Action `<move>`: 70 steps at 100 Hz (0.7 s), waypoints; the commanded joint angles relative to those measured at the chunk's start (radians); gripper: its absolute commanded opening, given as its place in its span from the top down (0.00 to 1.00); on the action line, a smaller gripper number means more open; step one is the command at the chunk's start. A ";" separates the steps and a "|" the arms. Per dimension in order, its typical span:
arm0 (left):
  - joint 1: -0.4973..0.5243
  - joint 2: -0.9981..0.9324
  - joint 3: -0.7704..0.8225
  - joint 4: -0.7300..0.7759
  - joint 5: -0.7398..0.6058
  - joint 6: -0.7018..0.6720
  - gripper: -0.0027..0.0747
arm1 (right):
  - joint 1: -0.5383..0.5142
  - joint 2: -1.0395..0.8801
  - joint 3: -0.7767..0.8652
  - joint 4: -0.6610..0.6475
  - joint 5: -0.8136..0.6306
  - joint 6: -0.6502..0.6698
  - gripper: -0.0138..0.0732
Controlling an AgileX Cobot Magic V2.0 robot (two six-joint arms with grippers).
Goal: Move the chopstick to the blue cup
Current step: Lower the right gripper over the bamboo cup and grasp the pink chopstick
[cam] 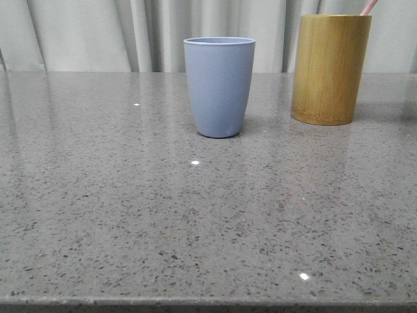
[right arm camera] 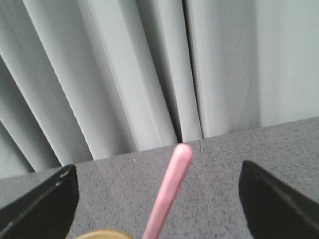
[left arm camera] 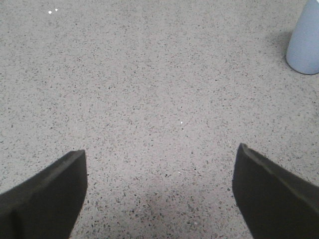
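Observation:
The blue cup point(cam: 219, 86) stands upright at the back middle of the grey table; its base also shows in the left wrist view point(left arm camera: 304, 42). A pale pink chopstick point(cam: 369, 6) pokes out of the tan bamboo holder point(cam: 330, 68) at the back right. In the right wrist view the chopstick point(right arm camera: 168, 194) rises between the wide-open fingers of my right gripper point(right arm camera: 159, 186), untouched, with the holder's rim point(right arm camera: 102, 234) below. My left gripper point(left arm camera: 160, 169) is open and empty over bare table, apart from the cup. Neither gripper shows in the front view.
The speckled grey stone table point(cam: 195, 215) runs to a front edge near the camera. Pale grey curtains point(cam: 98, 32) hang behind the table's far edge, also seen in the right wrist view point(right arm camera: 124, 74).

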 commanded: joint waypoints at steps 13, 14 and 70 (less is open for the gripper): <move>0.001 0.001 -0.024 -0.018 -0.069 -0.011 0.22 | -0.002 0.023 -0.033 -0.007 -0.162 0.057 0.10; 0.001 0.001 -0.024 -0.018 -0.069 -0.011 0.22 | -0.002 0.024 -0.033 -0.007 -0.162 0.058 0.10; 0.001 0.001 -0.024 -0.018 -0.069 -0.011 0.22 | 0.001 0.029 -0.033 -0.007 -0.163 0.109 0.56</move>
